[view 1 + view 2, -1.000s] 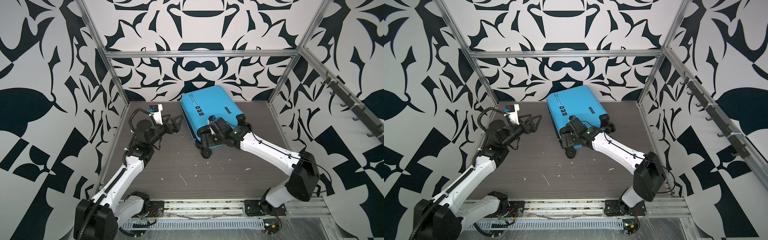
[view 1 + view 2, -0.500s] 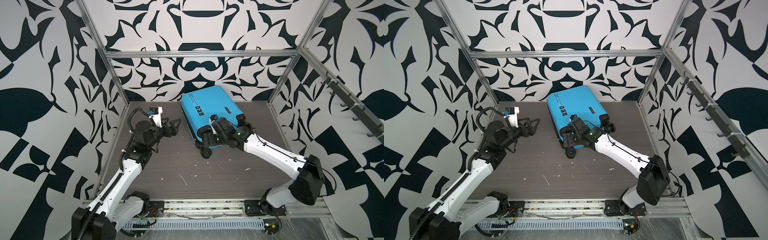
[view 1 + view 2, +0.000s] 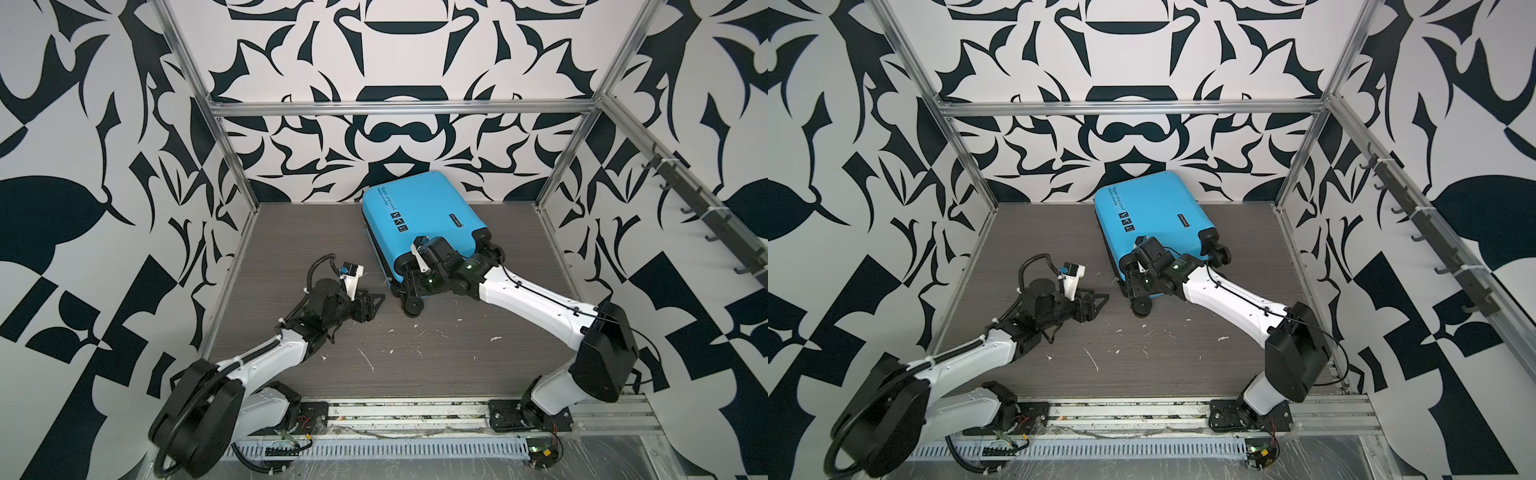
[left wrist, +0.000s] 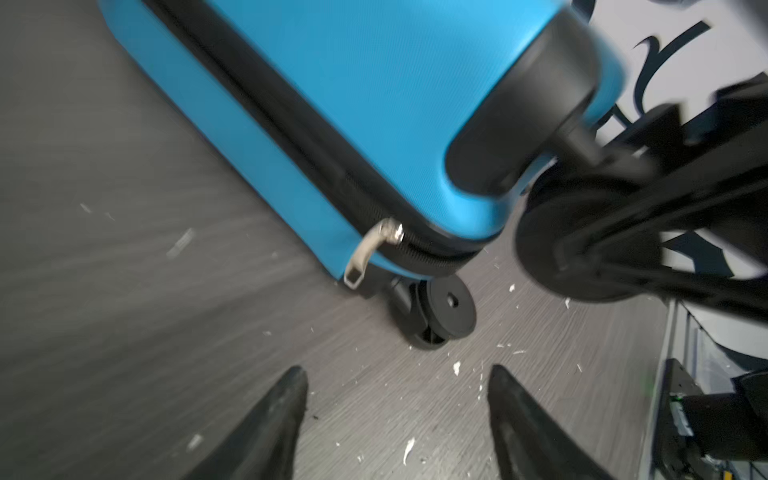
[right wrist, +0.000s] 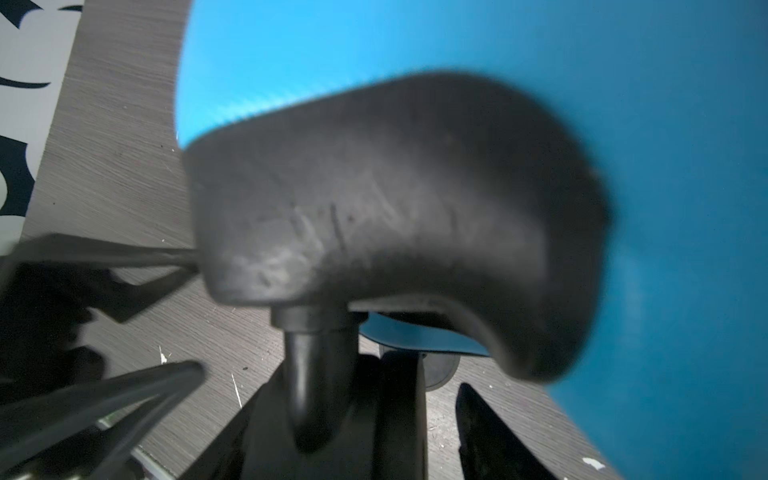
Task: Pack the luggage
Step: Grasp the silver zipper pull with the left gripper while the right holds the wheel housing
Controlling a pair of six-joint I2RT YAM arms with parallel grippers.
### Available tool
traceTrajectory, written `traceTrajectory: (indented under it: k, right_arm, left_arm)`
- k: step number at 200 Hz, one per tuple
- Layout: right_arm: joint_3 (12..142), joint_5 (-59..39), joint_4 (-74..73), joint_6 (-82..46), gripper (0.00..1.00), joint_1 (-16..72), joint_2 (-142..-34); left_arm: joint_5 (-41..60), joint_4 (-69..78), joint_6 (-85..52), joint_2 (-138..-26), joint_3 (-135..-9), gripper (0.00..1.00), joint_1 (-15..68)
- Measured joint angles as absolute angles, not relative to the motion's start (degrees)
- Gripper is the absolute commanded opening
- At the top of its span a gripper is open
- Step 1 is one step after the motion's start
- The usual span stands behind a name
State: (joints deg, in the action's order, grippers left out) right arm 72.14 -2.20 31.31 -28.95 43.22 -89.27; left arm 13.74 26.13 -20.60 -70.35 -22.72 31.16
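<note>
The luggage (image 3: 419, 208) (image 3: 1150, 208) is a bright blue suitcase lying flat and zipped at the back middle of the table, wheels toward the front. Its silver zipper pull (image 4: 370, 253) hangs near a black corner wheel (image 4: 449, 307). My left gripper (image 3: 374, 302) (image 4: 397, 370) hovers low over bare table, left of that corner, open and empty. My right gripper (image 3: 409, 284) (image 5: 365, 399) straddles the upper wheel (image 5: 399, 395) at the same corner. It is open, with a gap showing beside one finger (image 5: 490, 436); the other finger is hidden.
White scraps (image 3: 365, 359) litter the dark wood-grain table (image 3: 457, 365). Metal frame posts (image 3: 232, 166) and patterned walls close in the left, back and right. A rail with hooks (image 3: 706, 216) runs along the right wall. The arm bases sit on a track (image 3: 415, 411) at the front.
My left gripper has drawn back toward the front and lower, away from the suitcase, its jaws narrowing. My right gripper has stayed at the wheel corner, jaws narrowing, its elbow swinging slightly left.
</note>
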Motion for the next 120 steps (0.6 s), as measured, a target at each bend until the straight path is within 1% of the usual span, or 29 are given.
traceTrajectory:
  k: [13, 30, 60, 87, 120]
  right_arm:
    - [72.14, -2.63, 31.35, -29.04, 0.67, 43.22, -89.65]
    - [72.14, -2.92, 31.44, -29.15, 0.61, 43.27, -89.97]
    - [72.14, -3.31, 31.40, -29.58, 0.53, 43.27, -90.06]
    - [72.14, -3.68, 31.38, -29.52, 0.49, 43.46, -90.06]
    - [72.14, -4.08, 31.24, -29.39, 0.46, 43.48, -90.06]
  left_arm:
    - [13.63, 29.06, -20.29, -74.70, -22.37, 0.58, 31.31]
    - [13.50, 32.71, -19.86, -79.44, -22.37, 0.53, 31.48]
    - [13.28, 37.54, -17.93, -84.14, -22.50, 0.46, 31.48]
    - [16.60, 41.82, -17.47, -87.57, -23.00, 0.42, 29.58]
    - [24.97, 47.92, -20.43, -92.36, -24.36, 0.42, 23.07]
